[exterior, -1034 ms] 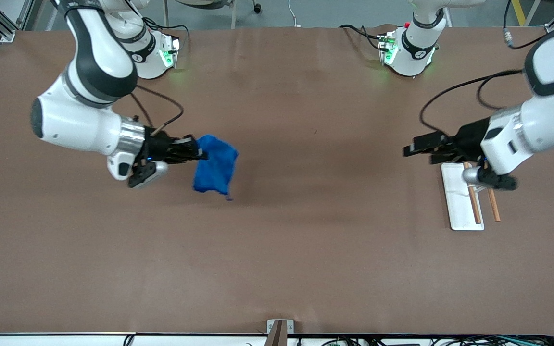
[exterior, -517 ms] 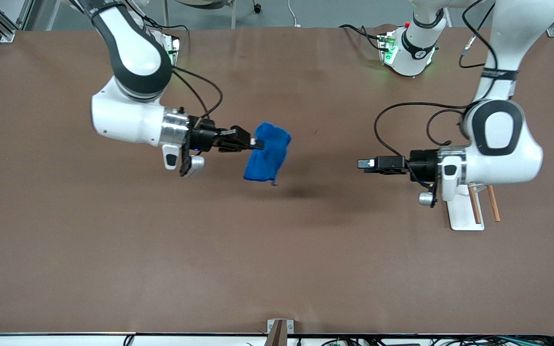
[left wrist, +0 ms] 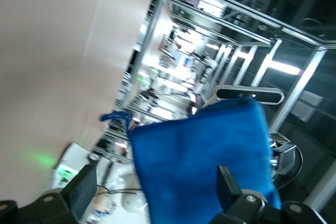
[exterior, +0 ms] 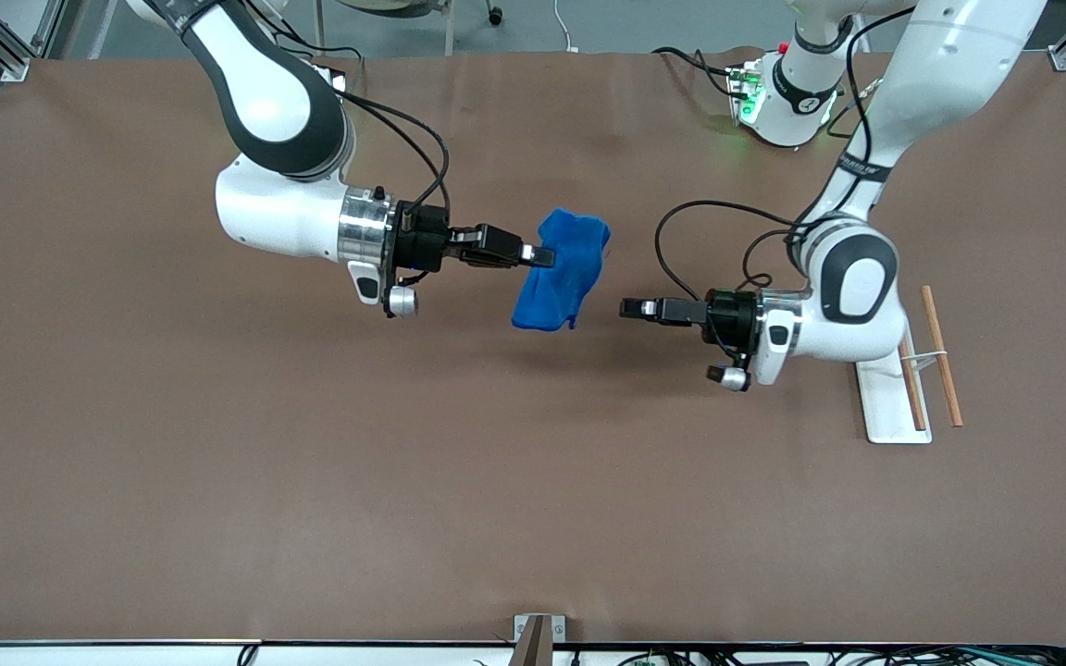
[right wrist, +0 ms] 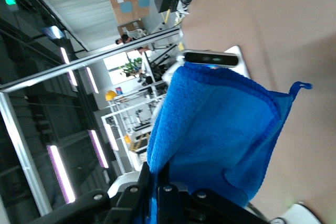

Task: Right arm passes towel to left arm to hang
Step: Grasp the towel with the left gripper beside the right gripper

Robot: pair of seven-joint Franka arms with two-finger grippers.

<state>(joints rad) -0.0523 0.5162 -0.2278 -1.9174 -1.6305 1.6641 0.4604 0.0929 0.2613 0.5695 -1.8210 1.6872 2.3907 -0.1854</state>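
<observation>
My right gripper is shut on the upper edge of the bright blue towel and holds it in the air over the middle of the table. The towel hangs down crumpled. In the right wrist view the jaws pinch the towel's fold. My left gripper is level with the towel and points at it, with a short gap between them. In the left wrist view its fingers are spread wide, empty, and the towel hangs just ahead of them.
A rack with a white base and two wooden rods lies at the left arm's end of the table, beside the left arm's elbow. A small metal bracket sits at the table edge nearest the front camera.
My right arm has carried the towel toward the table's middle. My left arm has swung from over the rack toward the towel, closing most of the gap.
</observation>
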